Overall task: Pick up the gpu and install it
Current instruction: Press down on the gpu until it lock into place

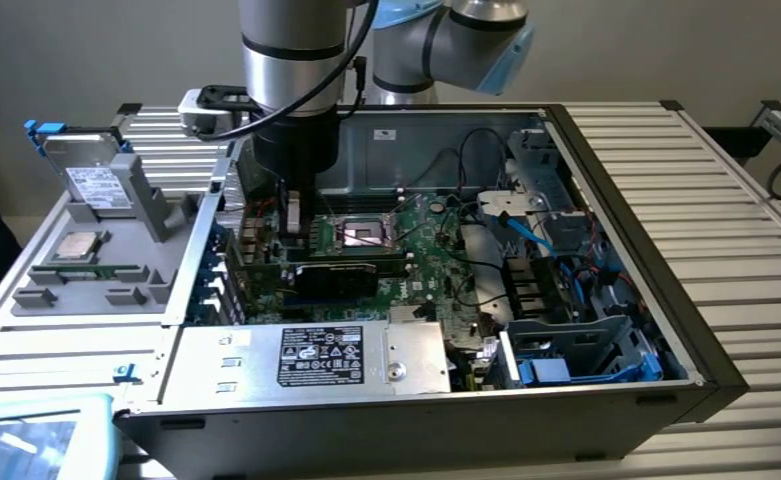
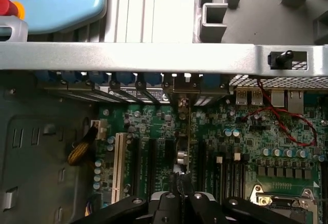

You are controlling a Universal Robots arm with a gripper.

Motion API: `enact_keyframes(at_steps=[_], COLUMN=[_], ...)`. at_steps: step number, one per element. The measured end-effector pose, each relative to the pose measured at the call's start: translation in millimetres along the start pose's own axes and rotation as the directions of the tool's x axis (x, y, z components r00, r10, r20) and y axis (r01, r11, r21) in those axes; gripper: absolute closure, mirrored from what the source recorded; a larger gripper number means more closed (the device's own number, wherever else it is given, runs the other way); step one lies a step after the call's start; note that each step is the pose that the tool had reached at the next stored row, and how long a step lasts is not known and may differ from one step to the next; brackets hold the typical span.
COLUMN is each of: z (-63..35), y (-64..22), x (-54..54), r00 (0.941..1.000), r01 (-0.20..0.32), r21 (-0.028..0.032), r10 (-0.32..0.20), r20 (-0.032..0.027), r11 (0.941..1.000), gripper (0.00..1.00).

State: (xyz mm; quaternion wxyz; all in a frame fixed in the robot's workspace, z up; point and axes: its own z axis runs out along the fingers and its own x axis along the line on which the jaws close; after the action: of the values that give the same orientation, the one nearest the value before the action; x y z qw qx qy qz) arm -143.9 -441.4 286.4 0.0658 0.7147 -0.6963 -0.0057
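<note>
- Tool (image 2: 182, 196) is clamped on the top edge of the gpu (image 2: 183, 147), down inside the open PC case (image 1: 630, 180).
- Gpu stands on edge over the motherboard (image 2: 154, 124), in line with an expansion slot, its bracket end at the rear slot openings (image 2: 179, 88).
- Looks like the pick is done and insertion is underway or nearly seated; can't tell if it is fully home in the slot.
- Around it: white PCI slot (image 2: 121, 165) beside it, CPU socket (image 1: 363, 235) and red wires (image 2: 287, 124) on the other side, blue cables (image 1: 530, 235) at the exterior view's right.
- Power supply (image 1: 317, 358) sits at the near edge.
- Parts tray (image 1: 90, 270) rests on the surface at the exterior view's left.
</note>
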Motion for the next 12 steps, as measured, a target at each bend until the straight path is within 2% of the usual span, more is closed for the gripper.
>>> enact_keyframes(at_steps=[5, 10, 12], z=[0.7, 5.9, 6.2], y=[3.5, 10.2, 10.5], x=[-7.6, -9.0, -9.0], r00=[1.0, 1.0, 1.0], r01=[0.0, 0.002, 0.003], r21=[0.0018, 0.0159, 0.017], r10=[0.0, -0.002, -0.003], r20=[-0.0006, -0.0012, -0.0014], r11=[1.0, 0.9999, 0.9999], gripper=[0.88, 0.88, 0.88])
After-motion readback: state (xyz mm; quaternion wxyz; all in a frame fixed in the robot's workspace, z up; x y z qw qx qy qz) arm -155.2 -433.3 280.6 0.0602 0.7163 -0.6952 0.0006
